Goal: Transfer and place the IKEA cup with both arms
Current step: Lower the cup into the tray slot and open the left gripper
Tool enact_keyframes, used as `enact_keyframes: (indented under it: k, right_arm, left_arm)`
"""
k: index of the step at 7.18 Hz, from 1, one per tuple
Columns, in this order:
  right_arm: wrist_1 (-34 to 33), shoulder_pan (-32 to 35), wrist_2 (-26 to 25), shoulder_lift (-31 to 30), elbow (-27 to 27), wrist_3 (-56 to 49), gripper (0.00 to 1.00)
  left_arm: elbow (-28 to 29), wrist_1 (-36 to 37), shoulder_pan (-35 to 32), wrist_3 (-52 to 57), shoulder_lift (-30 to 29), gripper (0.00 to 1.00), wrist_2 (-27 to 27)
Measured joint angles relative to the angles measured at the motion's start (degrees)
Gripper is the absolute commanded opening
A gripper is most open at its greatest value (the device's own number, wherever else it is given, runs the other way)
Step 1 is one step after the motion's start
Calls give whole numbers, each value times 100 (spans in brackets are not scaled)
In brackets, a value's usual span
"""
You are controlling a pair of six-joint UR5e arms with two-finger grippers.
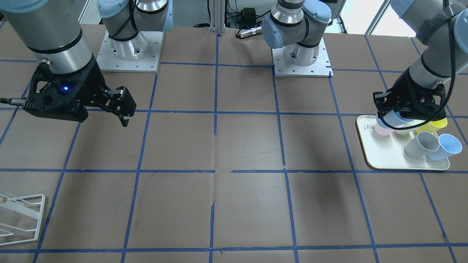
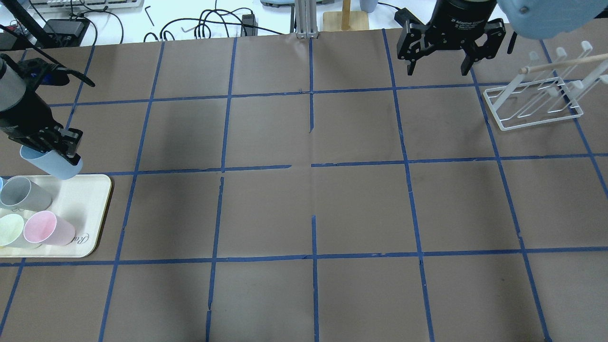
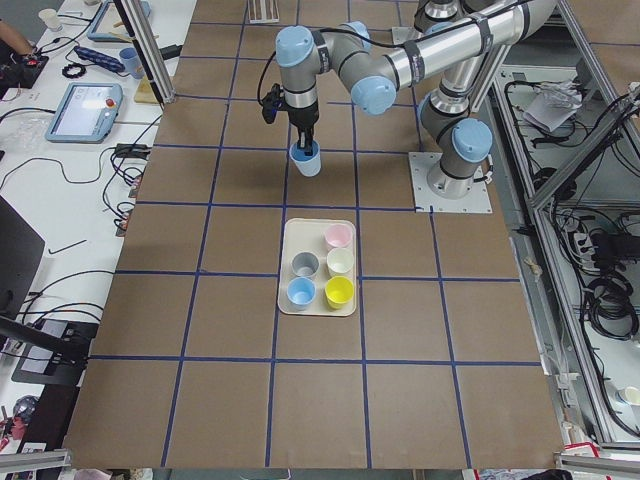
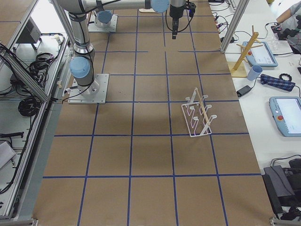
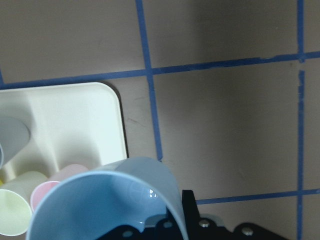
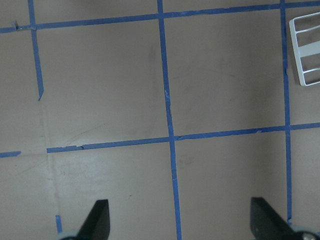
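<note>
- The table (image 2: 304, 213) is covered in brown paper with a grid of blue tape.
- The left arm (image 2: 14, 99) reaches over the table's left end. The right arm (image 1: 55, 40) hangs over the far right part.
- A white wire rack (image 2: 536, 102) with a wooden rod stands at the far right.
- A cream tray (image 2: 95, 209) lies at the left edge.
- The right gripper (image 2: 437, 71) is spread wide and holds nothing.
- The left gripper (image 2: 50, 154) is clamped on the rim of the IKEA cup (image 2: 52, 164), which is tilted and lifted clear of the tray.
- On the tray stand a grey cup (image 2: 26, 194), a pink cup (image 2: 47, 228), a pale cream cup (image 2: 12, 229), a yellow cup (image 3: 338, 291) and a second light-blue cup (image 3: 301, 292).
</note>
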Motion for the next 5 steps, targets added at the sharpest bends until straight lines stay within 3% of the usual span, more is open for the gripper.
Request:
enact_keyframes:
  k: [3, 5]
  right_arm:
    - [-81, -20, 127, -54, 96, -143, 100]
    - [-90, -16, 139, -64, 100, -147, 100]
  left_arm:
    - [-646, 1620, 544, 946, -412, 0, 98]
    - [-854, 2183, 639, 1103, -669, 0, 80]
